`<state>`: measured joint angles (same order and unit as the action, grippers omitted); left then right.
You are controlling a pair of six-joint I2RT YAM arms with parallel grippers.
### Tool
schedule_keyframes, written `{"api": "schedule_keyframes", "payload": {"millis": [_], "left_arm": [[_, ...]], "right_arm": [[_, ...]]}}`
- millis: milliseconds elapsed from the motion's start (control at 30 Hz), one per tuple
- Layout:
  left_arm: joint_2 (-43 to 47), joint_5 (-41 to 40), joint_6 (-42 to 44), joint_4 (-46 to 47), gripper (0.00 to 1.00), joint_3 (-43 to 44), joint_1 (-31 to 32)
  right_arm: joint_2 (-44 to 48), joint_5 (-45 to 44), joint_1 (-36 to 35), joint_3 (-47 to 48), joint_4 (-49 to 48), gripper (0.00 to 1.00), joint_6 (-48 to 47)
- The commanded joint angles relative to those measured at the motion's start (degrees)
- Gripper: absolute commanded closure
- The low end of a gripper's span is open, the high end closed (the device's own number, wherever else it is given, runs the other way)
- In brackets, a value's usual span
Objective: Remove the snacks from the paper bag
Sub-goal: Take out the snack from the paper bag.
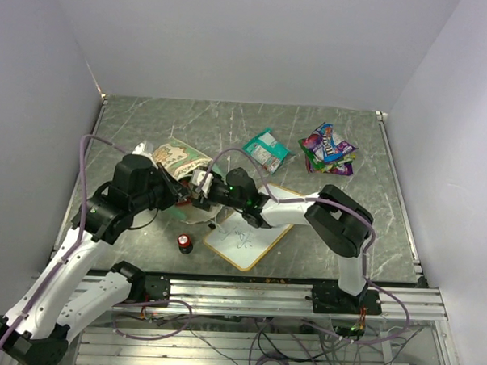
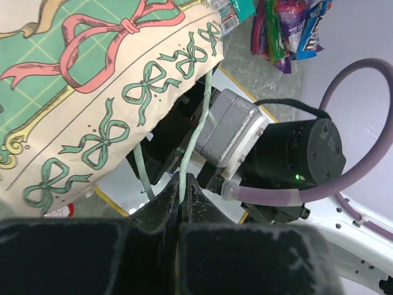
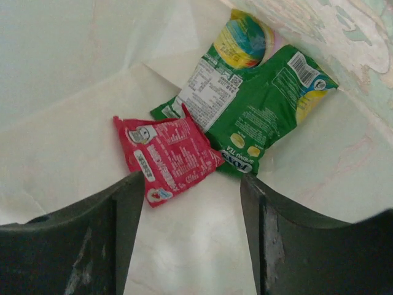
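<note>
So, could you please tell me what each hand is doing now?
Left hand: shut on the bag handle.
Right hand: open, inside the bag.

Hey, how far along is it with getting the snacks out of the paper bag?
Done: a green-and-white packet and a pile of multicoloured packets lie on the table outside the paper bag. In hand: the left end effector pinches the string handle, and the right end effector is inside the bag, open, holding nothing. Left: a red packet and green packets lie in there.
</note>
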<state>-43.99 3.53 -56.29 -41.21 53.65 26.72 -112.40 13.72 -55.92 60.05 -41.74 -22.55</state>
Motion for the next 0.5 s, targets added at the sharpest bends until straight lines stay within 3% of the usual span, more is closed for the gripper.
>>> {"api": "schedule_keyframes", "payload": {"millis": [0, 167, 467], "left_arm": [[-2.5, 5.7, -2.9, 7.3, 0.93, 3.5, 0.4], [-7.9, 5.8, -1.4, 6.2, 0.93, 9.4, 0.4], [-10.3, 6.9, -2.4, 8.9, 0.93, 10.0, 0.4]], "right_arm": [[-3.0, 7.2, 0.8, 2.4, 3.0, 0.36, -8.1], [-7.3, 11.9, 0.2, 4.8, 0.2, 0.28, -6.8], [-10.9, 15.5, -0.3, 8.4, 10.5, 0.16, -20.8]]}}
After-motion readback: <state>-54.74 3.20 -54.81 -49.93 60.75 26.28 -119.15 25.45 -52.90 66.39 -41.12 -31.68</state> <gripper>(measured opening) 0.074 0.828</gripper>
